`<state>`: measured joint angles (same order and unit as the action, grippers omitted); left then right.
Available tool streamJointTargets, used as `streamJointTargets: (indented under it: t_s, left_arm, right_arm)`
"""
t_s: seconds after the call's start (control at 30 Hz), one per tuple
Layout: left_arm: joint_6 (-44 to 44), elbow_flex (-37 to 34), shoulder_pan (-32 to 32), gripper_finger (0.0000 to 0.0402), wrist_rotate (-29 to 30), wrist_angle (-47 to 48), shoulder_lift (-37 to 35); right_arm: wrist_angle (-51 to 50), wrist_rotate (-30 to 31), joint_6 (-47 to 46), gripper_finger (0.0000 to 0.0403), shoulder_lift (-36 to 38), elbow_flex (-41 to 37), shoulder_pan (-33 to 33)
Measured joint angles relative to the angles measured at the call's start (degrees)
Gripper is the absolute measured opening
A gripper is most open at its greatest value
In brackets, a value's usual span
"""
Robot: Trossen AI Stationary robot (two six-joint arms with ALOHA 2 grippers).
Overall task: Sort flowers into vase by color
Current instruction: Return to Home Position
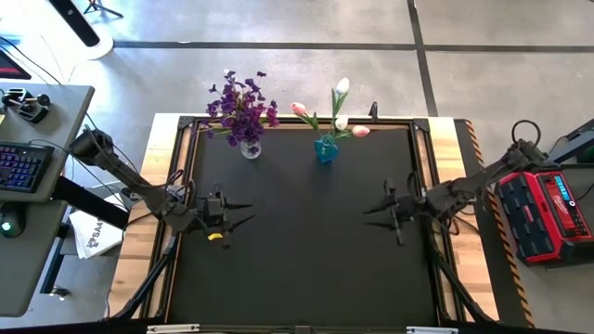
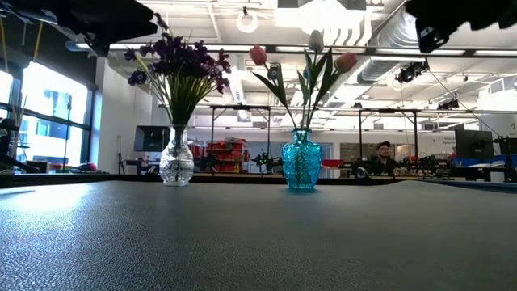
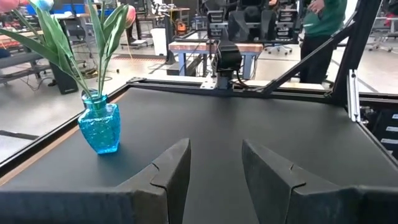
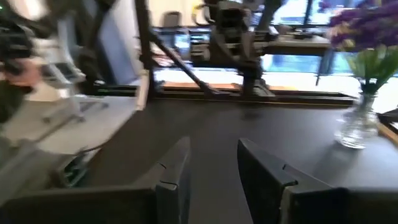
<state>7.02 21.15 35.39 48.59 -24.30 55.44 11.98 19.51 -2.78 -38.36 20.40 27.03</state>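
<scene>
The purple sprigs (image 1: 239,104) stand with their stems in a clear glass vase (image 1: 251,147) near the table's far edge; the low view shows them (image 2: 179,63) upright. The white and pink tulips (image 1: 332,113) stand in a blue glass vase (image 1: 326,148) beside it, also in the left wrist view (image 3: 99,127). My left gripper (image 1: 243,214) is open above the mat's left middle, holding nothing. My right gripper (image 1: 374,210) is open above the mat's right middle, holding nothing. The clear vase (image 4: 357,127) shows in the right wrist view.
The black mat (image 1: 306,260) lies bare between and in front of the two grippers. A metal frame (image 1: 297,122) edges the table. A red case (image 1: 548,213) sits off the right side, a desk with a keyboard (image 1: 23,167) off the left. A person (image 2: 381,158) sits far behind.
</scene>
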Motion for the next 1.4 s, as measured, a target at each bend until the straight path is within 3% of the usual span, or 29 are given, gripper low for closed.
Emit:
streamJointTargets:
  t_s: [0.3, 0.6, 0.7, 0.9, 1.07, 1.3, 1.4]
  left_arm:
    - [2.41, 0.00, -0.05, 0.0131, -0.23, 0.00, 0.00]
    - [6.45, 0.00, -0.23, 0.0131, 0.01, -0.24, 0.00]
    - [6.41, 0.00, -1.25, 0.0131, -1.73, -2.06, 0.00]
    - [6.44, 0.00, -5.15, 0.0131, -7.30, -2.71, 0.00]
    - [7.74, 0.00, -9.79, 0.0124, -16.53, -4.60, 0.82]
    - [2.73, 0.00, -11.55, 0.0094, -18.06, -8.66, 2.88]
    - [-2.16, 0.00, -11.35, 0.0080, -18.06, -7.73, 1.81]
  right_arm:
    - [-0.06, -9.66, 3.73, 0.0078, 14.57, -6.78, -4.29]
    - [1.29, -12.69, 4.01, 0.0059, 28.40, -15.50, -9.81]
    - [2.87, -14.40, 4.90, 0.0049, 30.30, -17.82, -13.79]
    - [1.86, -24.86, 4.36, 0.0016, 32.14, -19.50, -24.67]
    - [-5.28, -29.57, 2.76, 0.0003, 34.47, -19.52, -31.51]
    - [-9.56, -36.31, 0.78, 0.0001, 38.28, -19.52, -36.29]
    - [-9.67, -36.30, 0.64, 0.0001, 37.73, -19.52, -36.54]
